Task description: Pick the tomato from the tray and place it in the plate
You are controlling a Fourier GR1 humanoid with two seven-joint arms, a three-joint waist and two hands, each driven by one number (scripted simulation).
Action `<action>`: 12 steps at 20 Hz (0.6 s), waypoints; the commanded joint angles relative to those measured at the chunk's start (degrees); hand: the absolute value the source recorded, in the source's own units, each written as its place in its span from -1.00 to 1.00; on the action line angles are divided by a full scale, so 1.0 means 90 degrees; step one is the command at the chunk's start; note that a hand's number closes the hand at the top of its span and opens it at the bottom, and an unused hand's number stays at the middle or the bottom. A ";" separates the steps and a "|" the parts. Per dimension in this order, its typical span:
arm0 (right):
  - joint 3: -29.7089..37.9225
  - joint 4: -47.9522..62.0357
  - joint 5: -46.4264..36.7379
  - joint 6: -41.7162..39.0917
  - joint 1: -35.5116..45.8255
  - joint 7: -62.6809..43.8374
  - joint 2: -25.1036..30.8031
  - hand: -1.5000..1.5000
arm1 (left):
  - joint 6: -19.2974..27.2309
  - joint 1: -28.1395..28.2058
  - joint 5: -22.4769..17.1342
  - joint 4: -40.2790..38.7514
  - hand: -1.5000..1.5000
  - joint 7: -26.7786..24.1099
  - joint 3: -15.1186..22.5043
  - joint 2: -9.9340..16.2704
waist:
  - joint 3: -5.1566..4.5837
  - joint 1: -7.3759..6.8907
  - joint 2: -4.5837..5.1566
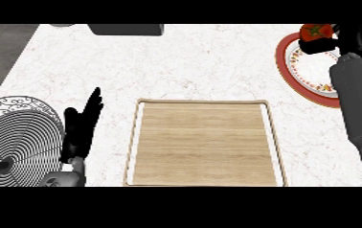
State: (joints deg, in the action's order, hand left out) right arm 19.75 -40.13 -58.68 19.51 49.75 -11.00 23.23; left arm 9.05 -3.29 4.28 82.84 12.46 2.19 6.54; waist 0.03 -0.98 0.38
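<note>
From my seat, the wooden tray [205, 143] fills the middle of the counter [198, 59], low in the head view, and its board is bare. The tomato [315, 31] is off it: it sits at the far right, at about two o'clock from the tray, over the far rim of the red-edged plate [305, 76]. My right hand [320, 45] is at the tomato, its black fingers curled against the near side of the fruit, so I read it as holding the tomato. I cannot tell whether the tomato rests on the plate or hangs just above it. The grey right forearm [348, 97] runs from the view's right edge up across the plate's right side and hides that part of the rim.

My left hand [83, 121] shows at nine o'clock from the tray, fingers straight and pointing away from me, holding nothing and resting just beside the tray's left edge without touching it. To its left, at the view's left edge, lies a second plate with black and white rings [25, 136]; the hand's wrist overlaps its right rim.

At eleven o'clock, on the counter's far edge, a dark grey object [126, 29] is cut off by the view, well apart from the tray and both plates. Nothing lies between the tray and the red-edged plate but bare marble.
</note>
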 commanded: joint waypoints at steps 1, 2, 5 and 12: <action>0.0303 0.0932 0.0209 0.0284 0.0033 0.0539 0.0457 1.00 | 0.0022 0.0093 0.0138 0.0323 0.00 0.0160 0.0168 -0.0056 | 0.0004 -0.0030 0.0001; 0.0297 0.1339 0.0114 0.0200 0.0545 0.0354 0.0556 1.00 | -0.0231 -0.0095 -0.0131 0.0246 0.00 0.0193 -0.0194 0.0253 | 0.0003 -0.0083 0.0019; 0.0335 0.1857 0.0050 0.0383 0.0365 0.0648 0.0839 1.00 | 0.0154 0.0227 0.0146 0.0519 0.00 0.0256 0.0209 -0.0218 | 0.0007 -0.0116 0.0029; 0.0557 0.2941 0.0271 -0.0175 0.0356 0.1013 0.0993 1.00 | -0.0120 -0.0056 0.0047 0.0040 0.00 -0.0045 0.0040 -0.0045 | 0.0017 -0.0211 0.0097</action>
State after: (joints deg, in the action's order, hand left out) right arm 23.99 -18.55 -57.01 20.14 53.28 -3.47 32.04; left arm 7.42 -3.55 3.92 83.36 12.36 1.62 7.14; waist 0.12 -2.42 1.01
